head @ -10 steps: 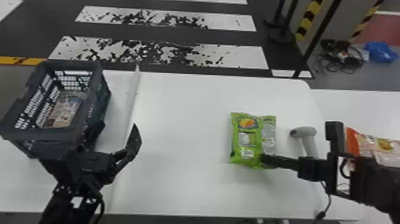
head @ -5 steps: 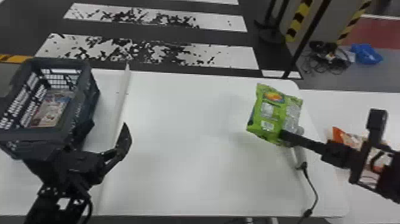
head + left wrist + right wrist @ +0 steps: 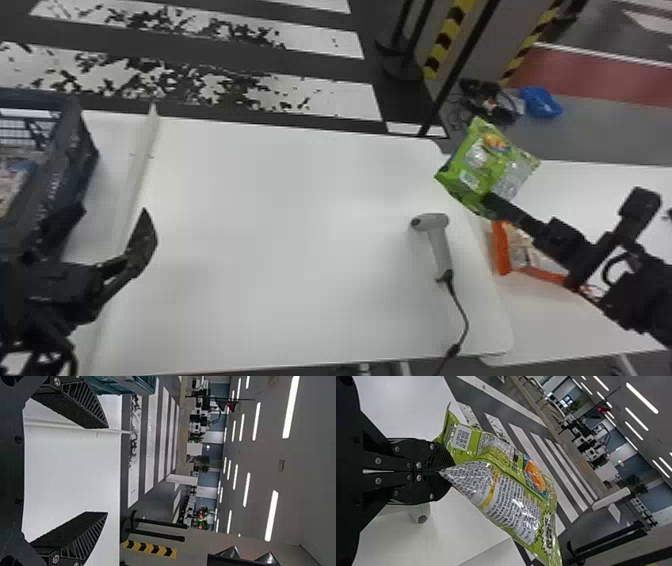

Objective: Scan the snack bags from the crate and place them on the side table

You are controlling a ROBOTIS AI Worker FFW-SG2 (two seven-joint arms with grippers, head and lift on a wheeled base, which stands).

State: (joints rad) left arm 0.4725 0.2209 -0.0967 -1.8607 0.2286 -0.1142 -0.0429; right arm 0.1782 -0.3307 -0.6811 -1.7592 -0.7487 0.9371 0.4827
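Right fingers (image 3: 509, 211) pinch green snack bag (image 3: 482, 162), up near handheld scanner (image 3: 439, 242) on counter (image 3: 300, 225). Left fingers (image 3: 144, 242) wide apart near crate (image 3: 70, 165)

Head cam looks fwd/down, wrist cams close-up, all incl. tbl (image 3: 300, 225).

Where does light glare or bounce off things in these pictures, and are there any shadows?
Right wrist view: small white glints on the green snack bag; left wrist view: ceiling lights show as bright strips; head view: soft, pale sheen on the white table, faint shadow beside the scanner.
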